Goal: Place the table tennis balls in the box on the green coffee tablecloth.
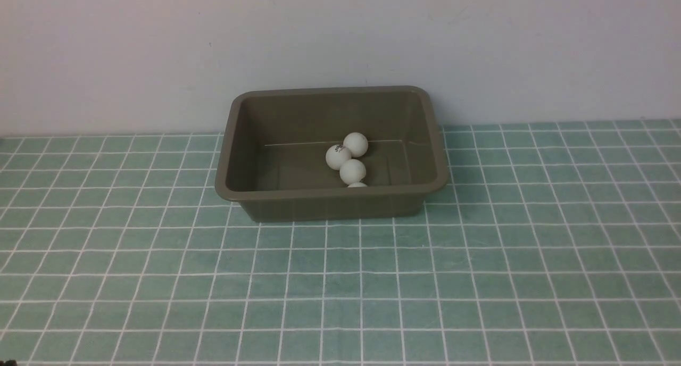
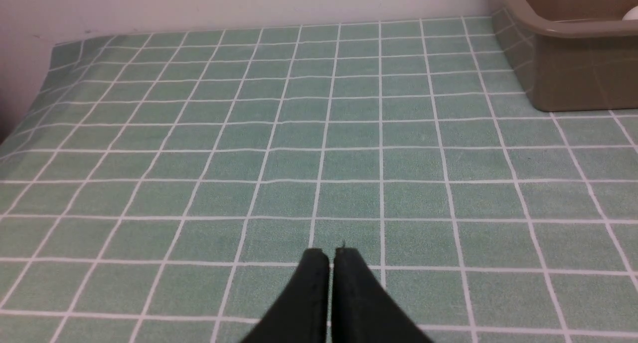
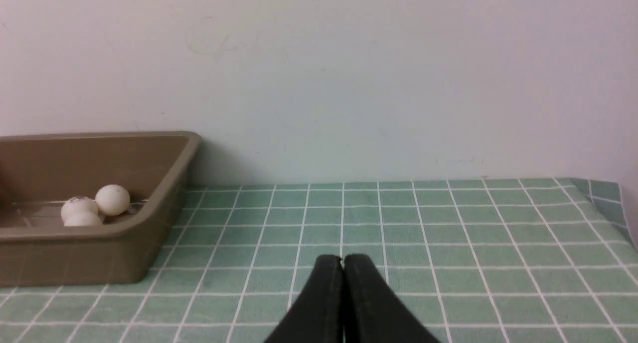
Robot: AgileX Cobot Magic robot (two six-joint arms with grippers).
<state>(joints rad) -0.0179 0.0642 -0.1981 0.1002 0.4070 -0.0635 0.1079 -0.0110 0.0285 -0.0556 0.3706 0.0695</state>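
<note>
The olive-brown box [image 1: 330,201] stands on the green coffee tablecloth [image 1: 340,291] near the back wall. Inside it lie several white table tennis balls [image 1: 353,171], bunched right of the middle; one [image 1: 357,184] is half hidden by the front wall. The right wrist view shows the box [image 3: 89,253] with three balls [image 3: 112,199] in it. In the left wrist view only a corner of the box [image 2: 573,69] shows. Neither gripper shows in the front view. My left gripper [image 2: 331,253] and right gripper [image 3: 343,259] are both shut with nothing between the fingers, held well above bare cloth.
A plain pale wall [image 1: 340,47] runs right behind the box. The cloth's left edge [image 2: 45,79] falls away in the left wrist view, and its right edge [image 3: 605,198] shows folded in the right wrist view.
</note>
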